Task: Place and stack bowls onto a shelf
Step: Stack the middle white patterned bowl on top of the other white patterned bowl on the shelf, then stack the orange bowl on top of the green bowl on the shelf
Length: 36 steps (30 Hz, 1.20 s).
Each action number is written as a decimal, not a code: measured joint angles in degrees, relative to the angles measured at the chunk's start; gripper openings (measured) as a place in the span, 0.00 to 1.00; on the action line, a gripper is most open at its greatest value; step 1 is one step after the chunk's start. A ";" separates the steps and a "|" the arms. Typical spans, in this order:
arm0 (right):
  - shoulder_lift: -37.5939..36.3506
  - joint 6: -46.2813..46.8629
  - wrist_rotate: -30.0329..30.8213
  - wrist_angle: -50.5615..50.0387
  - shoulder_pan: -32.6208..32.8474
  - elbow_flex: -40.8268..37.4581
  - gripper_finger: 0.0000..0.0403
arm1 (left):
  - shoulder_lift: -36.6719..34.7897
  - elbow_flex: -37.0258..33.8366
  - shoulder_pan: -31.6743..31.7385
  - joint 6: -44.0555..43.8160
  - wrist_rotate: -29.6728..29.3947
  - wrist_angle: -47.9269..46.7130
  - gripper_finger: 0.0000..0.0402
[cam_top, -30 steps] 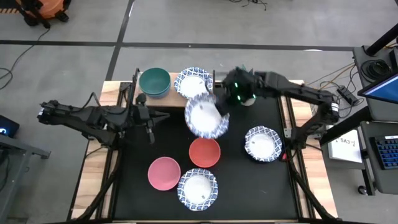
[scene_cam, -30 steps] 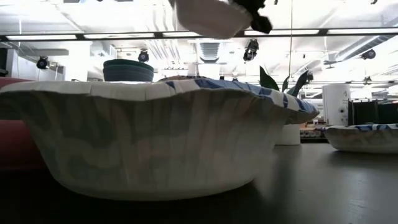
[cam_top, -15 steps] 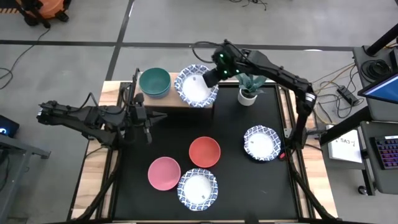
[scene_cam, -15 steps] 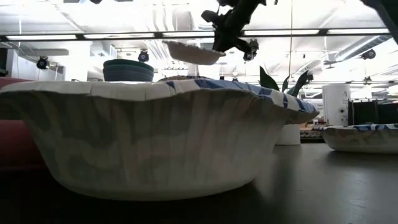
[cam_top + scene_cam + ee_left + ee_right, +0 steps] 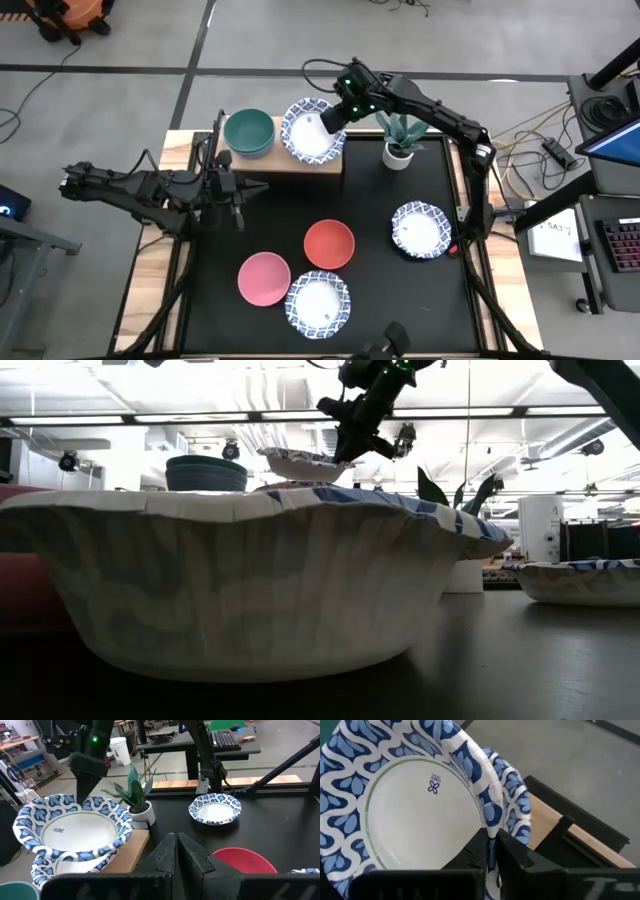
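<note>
1. My right claw (image 5: 328, 117) is over the far edge of the desk (image 5: 400, 290), clamped on the rim of a blue-patterned bowl (image 5: 312, 133). The right wrist view shows both fingers pinching that rim.
2. This held bowl sits just above a second patterned bowl (image 5: 60, 866) on the right half of the shelf (image 5: 290, 163). In the left wrist view it looks tilted and not fully nested, so I judge the stacking step unfinished.
3. On the left half of the shelf stands a green bowl (image 5: 248, 129) nested on a blue bowl (image 5: 250, 150), of which only an edge shows. I count that stack as done.
4. Four bowls are left on the desk: a red bowl (image 5: 329, 244) near the centre, a pink bowl (image 5: 264, 278) near left, a patterned bowl (image 5: 318, 304) at the near edge, and another patterned bowl (image 5: 422, 230) to the right.
5. My left claw (image 5: 243, 189) waits at the left of the desk, near the shelf, its fingers pressed together and holding nothing.
6. A potted plant (image 5: 399, 146) stands just right of the shelf, close to the right arm's path.
7. Judgement: roughly half done, once this bowl is released.
</note>
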 joint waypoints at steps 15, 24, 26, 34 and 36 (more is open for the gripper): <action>-0.50 -2.43 0.71 1.08 -0.18 -0.02 0.32 | 0.04 -0.01 0.00 -0.43 0.02 -0.18 0.00; -4.95 -12.08 0.75 0.84 3.81 -0.84 0.31 | 0.07 -0.05 -0.01 -6.79 0.24 -4.81 0.00; -6.60 -14.13 0.67 1.08 5.94 -2.21 0.29 | 0.22 -0.07 -0.02 -9.33 0.27 -6.36 0.00; -16.74 -16.92 0.67 7.98 16.59 -16.94 0.23 | 4.70 -0.18 -0.93 -13.70 3.70 -7.27 0.00; -19.99 -16.93 0.71 11.50 19.44 -22.62 0.21 | 6.69 -0.18 -1.11 -13.99 5.54 -6.13 0.00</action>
